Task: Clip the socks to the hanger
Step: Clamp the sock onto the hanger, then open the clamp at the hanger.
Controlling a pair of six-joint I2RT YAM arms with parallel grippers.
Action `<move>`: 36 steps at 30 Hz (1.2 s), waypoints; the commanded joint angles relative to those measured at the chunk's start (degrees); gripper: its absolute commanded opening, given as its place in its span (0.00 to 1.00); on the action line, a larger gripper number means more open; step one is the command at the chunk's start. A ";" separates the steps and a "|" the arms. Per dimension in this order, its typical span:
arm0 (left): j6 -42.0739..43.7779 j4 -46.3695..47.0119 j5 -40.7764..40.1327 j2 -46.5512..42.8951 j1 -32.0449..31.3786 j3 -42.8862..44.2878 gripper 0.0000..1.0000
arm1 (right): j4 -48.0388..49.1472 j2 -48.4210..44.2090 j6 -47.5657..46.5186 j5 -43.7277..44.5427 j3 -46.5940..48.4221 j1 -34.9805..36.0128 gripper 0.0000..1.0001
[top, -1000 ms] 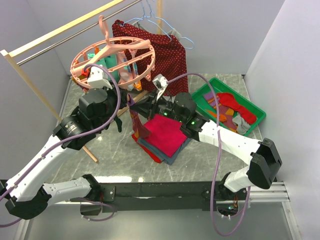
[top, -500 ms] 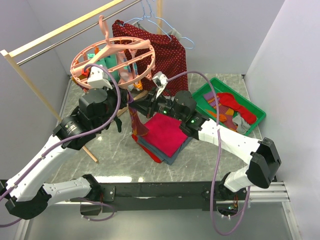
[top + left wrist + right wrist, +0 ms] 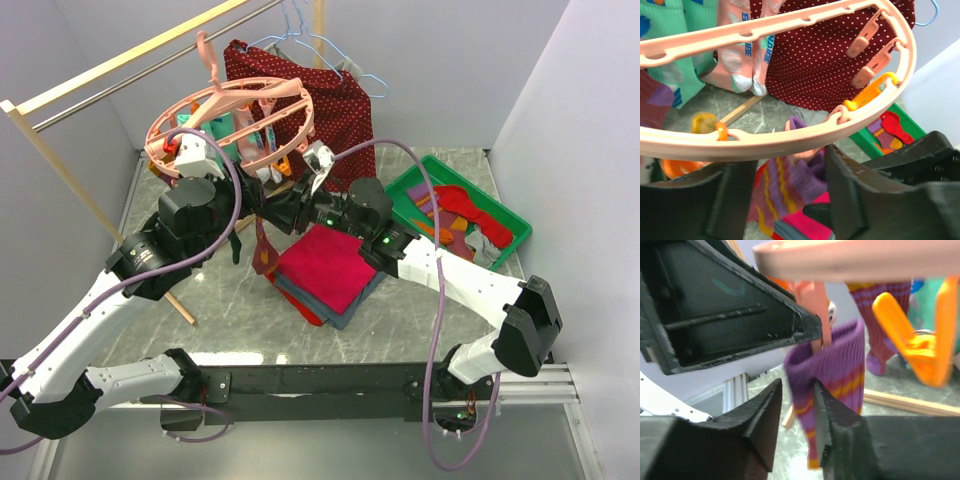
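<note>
The pink round hanger (image 3: 228, 118) hangs from the rail; its ring (image 3: 790, 137) crosses the left wrist view. A purple-striped sock (image 3: 837, 365) dangles from a pink clip (image 3: 815, 302) on that ring, also visible as the sock (image 3: 785, 185) under the rim and as the sock (image 3: 262, 245) from above. My left gripper (image 3: 790, 200) is open just below the ring, its fingers either side of the sock. My right gripper (image 3: 796, 425) is open too, the sock's cuff hanging by its right finger (image 3: 832, 425). Teal socks (image 3: 670, 50) and pink-white socks (image 3: 745, 60) hang further back.
A green tray (image 3: 415, 178) holding more socks sits at the right. A folded red and grey cloth stack (image 3: 325, 275) lies under the grippers. A dark red dotted garment (image 3: 330, 100) and wire hangers hang behind. An orange clip (image 3: 920, 345) dangles close by. A wooden rail (image 3: 130, 55) crosses the back left.
Both grippers have opened. The right one has let go of the purple-striped sock, which now hangs from the pink clip. The hanger's ring has tipped up a little.
</note>
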 commanded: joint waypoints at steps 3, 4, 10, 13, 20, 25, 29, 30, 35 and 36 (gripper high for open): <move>0.61 -0.33 -3.66 -2.07 0.04 0.41 0.65 | -6.22 -2.93 -4.62 0.26 3.01 0.40 0.54; 0.70 -0.42 -4.01 -2.24 0.04 0.50 0.65 | -7.19 -3.89 -5.42 1.40 3.01 0.32 0.56; 0.70 -1.82 -6.12 -2.42 0.12 0.94 0.56 | -13.26 -6.53 -10.26 3.70 3.01 -3.02 0.64; 0.88 -1.47 -6.74 -3.29 0.21 0.59 0.54 | -11.69 -6.72 -8.33 -1.21 1.69 -7.93 0.65; 0.97 -2.79 -7.97 -3.12 0.30 0.94 0.51 | -8.62 -1.54 -7.62 -12.29 5.82 -13.75 0.68; 1.14 -3.58 -8.58 -3.30 0.30 1.20 0.51 | -3.26 2.59 -6.22 -17.56 7.75 -15.59 0.72; 1.23 -3.93 -9.20 -3.56 0.21 1.03 0.51 | -1.57 5.41 -5.51 -21.43 10.56 -15.77 0.81; 1.40 -3.93 -9.37 -3.65 0.30 1.02 0.51 | -1.32 6.55 -5.43 -22.23 11.09 -15.86 0.81; 1.85 -4.02 -9.90 -3.65 0.30 0.94 0.50 | 0.18 8.75 -4.99 -25.21 13.64 -15.77 0.82; 1.85 -4.02 -9.90 -3.65 0.47 0.85 0.50 | 0.18 9.45 -5.07 -25.57 14.25 -15.86 0.82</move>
